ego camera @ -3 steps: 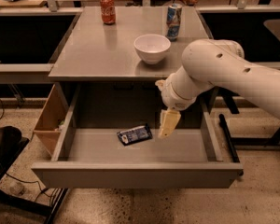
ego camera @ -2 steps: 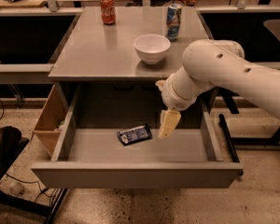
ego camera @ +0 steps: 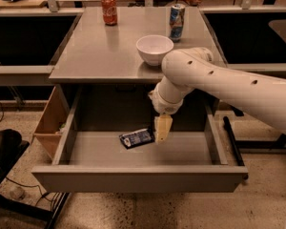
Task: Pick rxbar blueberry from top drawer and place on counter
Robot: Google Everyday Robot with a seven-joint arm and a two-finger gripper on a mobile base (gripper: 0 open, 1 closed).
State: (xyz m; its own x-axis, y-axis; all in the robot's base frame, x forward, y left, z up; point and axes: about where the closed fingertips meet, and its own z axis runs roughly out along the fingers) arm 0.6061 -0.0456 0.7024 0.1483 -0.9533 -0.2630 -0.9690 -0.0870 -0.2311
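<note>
Cream claw [ego camera: 162,129] in grey top drawer [ego camera: 138,178] beside dark blue-black rxbar blueberry [ego camera: 137,138], white bowl [ego camera: 154,49], red can [ego camera: 109,10], grey counter [ego camera: 105,51]

counter [ego camera: 100,56]: smooth grey, faintly reflective
drawer [ego camera: 138,178]: grey metal, matt
bar [ego camera: 137,138]: glossy dark wrapper, white patch
gripper [ego camera: 163,129]: pale matt plastic, inside the drawer just right of the bar
arm [ego camera: 229,87]: smooth white shell
bowl [ego camera: 154,49]: glossy white
red can [ego camera: 109,10], blue can [ego camera: 177,22]: shiny metal
side box [ego camera: 50,123]: tan wood, matt
floor [ego camera: 181,209]: speckled, stone-like
</note>
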